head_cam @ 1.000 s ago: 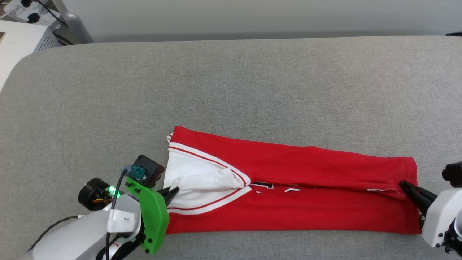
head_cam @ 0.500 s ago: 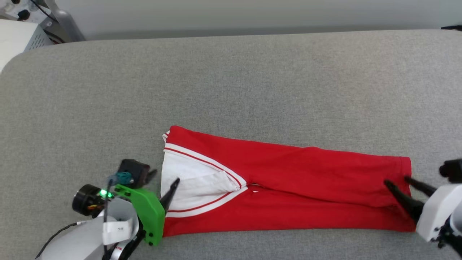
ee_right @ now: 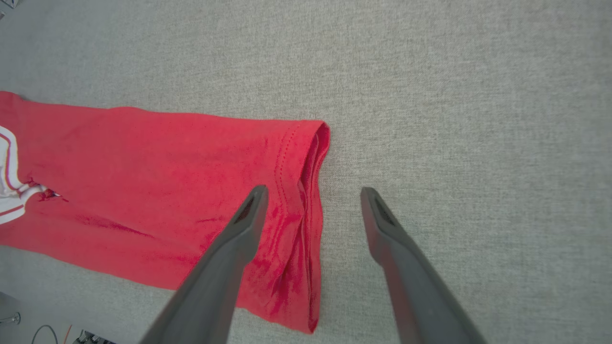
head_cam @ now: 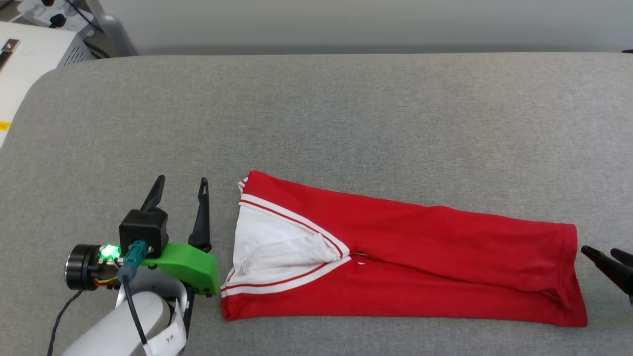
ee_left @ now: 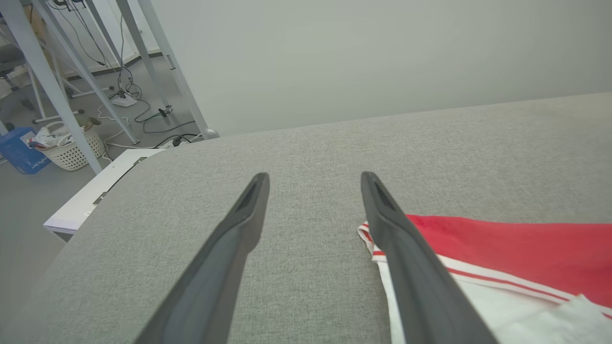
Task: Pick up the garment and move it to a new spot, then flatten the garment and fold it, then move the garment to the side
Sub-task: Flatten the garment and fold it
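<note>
Right now the garment (head_cam: 420, 247), a red tee w/ white sleeve fabric and red-white striped trim, lies folded lengthwise into a long strip on the grey fabric-topped desk (head_cam: 316, 113). It sits in the near half, running left to right at a slight slant. The end w/ white fabric and trim points to the robot's left, the red hem end to its right. Left claw (head_cam: 182, 179) is wide open and empty, fingers pointing away from the robot, just beside the striped end but not touching it. Right claw (head_cam: 599, 250) is also spread open, nothing btwn its fingers, tips just off the hem and aimed at it. In the right wrist view one finger (ee_right: 229, 248) hangs over the hem corner, the other over bare desk. A white cabinet (head_cam: 29, 54) stands beyond the desk's far left corner.
</note>
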### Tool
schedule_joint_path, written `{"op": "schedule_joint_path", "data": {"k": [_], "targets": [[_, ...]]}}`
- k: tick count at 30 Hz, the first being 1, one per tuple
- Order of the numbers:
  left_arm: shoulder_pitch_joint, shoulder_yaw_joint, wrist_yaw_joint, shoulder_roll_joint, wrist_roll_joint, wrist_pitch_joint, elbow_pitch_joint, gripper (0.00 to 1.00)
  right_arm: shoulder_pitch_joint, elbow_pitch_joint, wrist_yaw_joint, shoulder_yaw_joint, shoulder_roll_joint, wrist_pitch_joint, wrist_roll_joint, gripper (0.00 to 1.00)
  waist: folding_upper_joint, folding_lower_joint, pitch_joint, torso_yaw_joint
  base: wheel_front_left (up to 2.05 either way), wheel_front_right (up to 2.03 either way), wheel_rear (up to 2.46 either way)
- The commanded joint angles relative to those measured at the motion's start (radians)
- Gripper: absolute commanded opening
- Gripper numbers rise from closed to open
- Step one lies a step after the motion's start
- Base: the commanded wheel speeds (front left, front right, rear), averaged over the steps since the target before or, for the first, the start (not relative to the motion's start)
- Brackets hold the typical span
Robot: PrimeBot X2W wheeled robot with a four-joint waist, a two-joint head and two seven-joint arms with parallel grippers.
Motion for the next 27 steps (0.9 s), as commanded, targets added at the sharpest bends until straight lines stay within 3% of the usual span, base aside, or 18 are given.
{"op": "schedule_joint_path", "data": {"k": [1, 13, 18, 19, 20, 27], "targets": [[0.044, 0.032, 0.011, -0.016, 0.035, -0.005, -0.012, 1.0, 0.005, 0.012, -0.001, 0.005, 0.018, 0.008, -0.009, 1.0, 0.0, 0.0, 0.013, 0.011, 0.0, 0.0, 0.0], [0.234, 0.285, -0.002, -0.185, 0.272, -0.006, -0.092, 1.0, -0.078, 0.179, -0.001, 0.101, 0.175, 0.064, -0.057, 1.0, 0.0, 0.0, 0.056, 0.04, 0.0, 0.0, 0.0], [0.295, 0.371, -0.041, -0.252, 0.332, -0.006, -0.095, 1.0, -0.089, 0.191, -0.001, 0.148, 0.206, 0.069, -0.045, 1.0, 0.0, 0.0, 0.05, 0.043, 0.0, 0.0, 0.0], [0.302, 0.383, -0.048, -0.261, 0.344, -0.006, -0.097, 1.0, -0.091, 0.191, -0.001, 0.152, 0.204, 0.062, -0.045, 0.75, 0.0, 0.0, 0.048, 0.043, 0.0, 0.0, 0.0], [0.311, 0.394, -0.058, -0.27, 0.364, -0.006, -0.097, 1.0, -0.092, 0.193, -0.001, 0.155, 0.199, 0.053, -0.045, 0.0, 0.0, 0.0, 0.044, 0.043, 0.0, 0.0, 0.0], [0.358, 0.446, -0.114, -0.318, 0.447, -0.006, -0.091, 1.0, -0.103, 0.214, -0.001, 0.138, 0.126, 0.017, -0.02, 0.0, 0.0, 0.0, 0.014, 0.038, 0.0, 0.0, 0.0]]}}
